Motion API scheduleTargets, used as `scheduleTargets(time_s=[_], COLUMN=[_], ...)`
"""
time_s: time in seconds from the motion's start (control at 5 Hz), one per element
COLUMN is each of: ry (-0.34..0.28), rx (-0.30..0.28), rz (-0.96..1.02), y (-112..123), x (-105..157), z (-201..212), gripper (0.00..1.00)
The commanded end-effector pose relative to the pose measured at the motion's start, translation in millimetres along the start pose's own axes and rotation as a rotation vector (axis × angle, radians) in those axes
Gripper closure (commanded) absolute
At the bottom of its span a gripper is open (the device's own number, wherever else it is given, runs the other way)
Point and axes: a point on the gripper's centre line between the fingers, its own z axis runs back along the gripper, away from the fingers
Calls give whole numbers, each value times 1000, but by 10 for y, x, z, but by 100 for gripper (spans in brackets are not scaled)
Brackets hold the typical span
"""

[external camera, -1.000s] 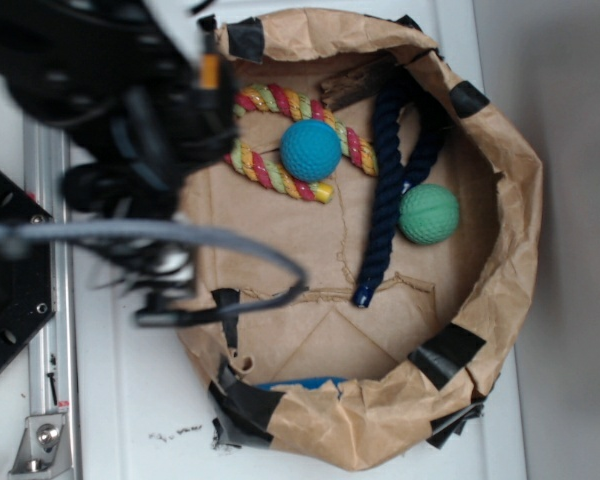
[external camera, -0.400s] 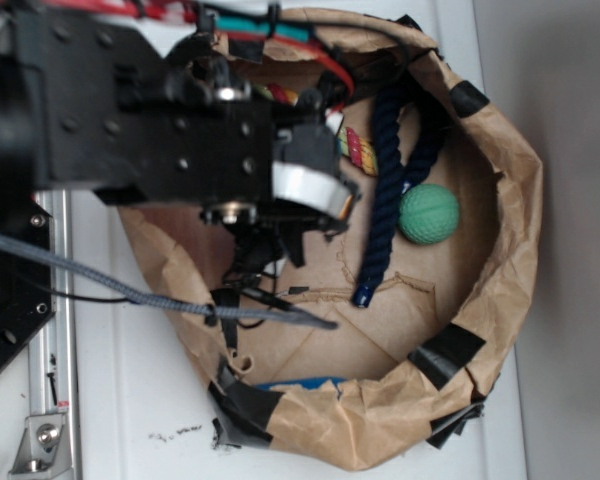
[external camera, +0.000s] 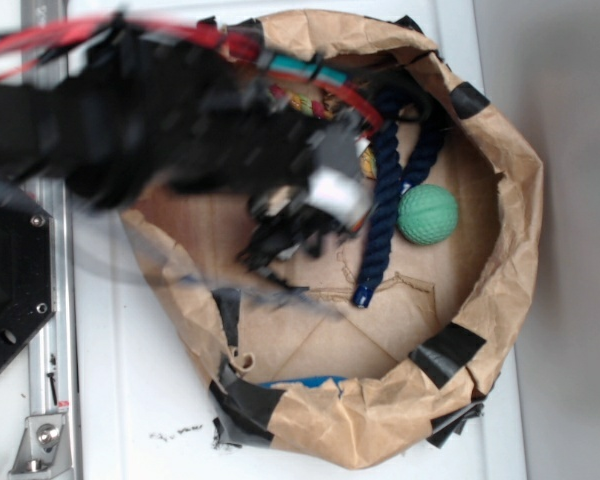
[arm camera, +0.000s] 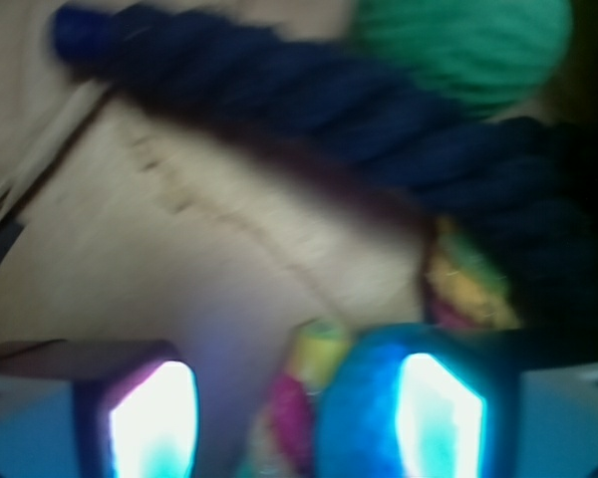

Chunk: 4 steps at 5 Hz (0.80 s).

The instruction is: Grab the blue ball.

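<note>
Spread apart, the two fingers of the tool (arm camera: 294, 423) frame the bottom of the wrist view, their pads (arm camera: 154, 423) glowing pale, with the right-hand finger lying over the teal-blue round rubber ball (arm camera: 364, 418). That ball sits low in the wrist picture, partly inside the gap and toward its right side, and whether a finger touches it cannot be told through the blur. Just beside it, on its left and upper right, shows the striped pink, yellow and green rope toy (arm camera: 309, 398). Beyond that lies bare brown paper, then the thick navy twisted rope (arm camera: 309, 129) running slantwise across the picture, and behind it the green ribbed ball (arm camera: 468, 45) at the top edge. From the exterior view the black arm (external camera: 160, 135), heavily blurred, reaches from the left over the round brown paper basin patched with black tape (external camera: 510, 200), hiding the blue ball altogether. The navy rope (external camera: 380, 215) hangs down the middle of the basin, and the green ball (external camera: 427, 214) rests just right of it. The basin stands on a white bench (external camera: 130, 400).
</note>
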Motion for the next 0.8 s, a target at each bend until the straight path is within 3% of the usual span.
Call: scheduleTargets(time_s=[0.0, 0.2, 0.6], ry=[-10, -53, -88], rx=[-51, -61, -87], rz=[113, 184, 201], y=[119, 147, 19], x=[-48, 2, 122], z=[395, 771, 1037], gripper=[100, 100, 100])
